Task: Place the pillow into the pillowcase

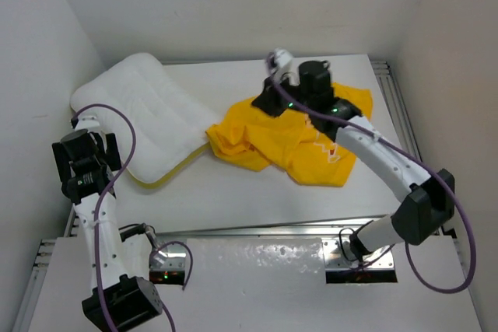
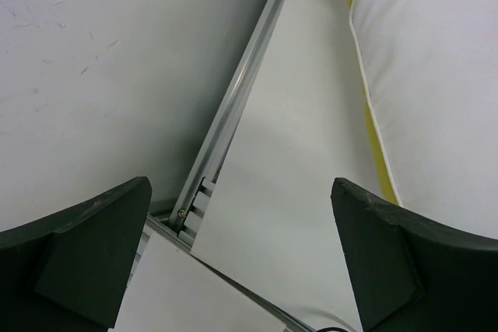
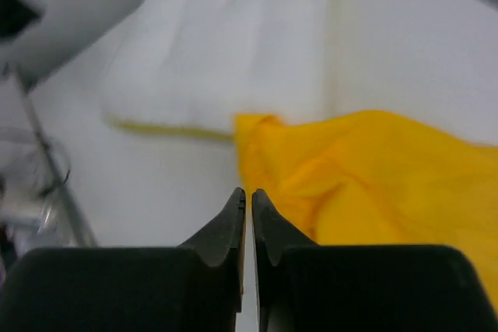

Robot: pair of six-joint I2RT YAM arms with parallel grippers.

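- Lying at the upper left of the top view, the pillow (image 1: 148, 110) rests on the surface (image 1: 233, 200).
- The pillowcase (image 1: 261, 141) sits crumpled at centre, touching the pillow's right corner.
- The right fingers (image 3: 226, 231) are pressed together over its edge, gripping nothing.
- The left fingers (image 2: 93, 231) are spread wide, empty, at the pillow's lower left.

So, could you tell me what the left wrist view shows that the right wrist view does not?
Only the left wrist view shows the left hand up close, open. Only the right wrist view shows the right hand, shut, and the yellow pillowcase. Both show the white pillow, the table, its metal rail and the wall.
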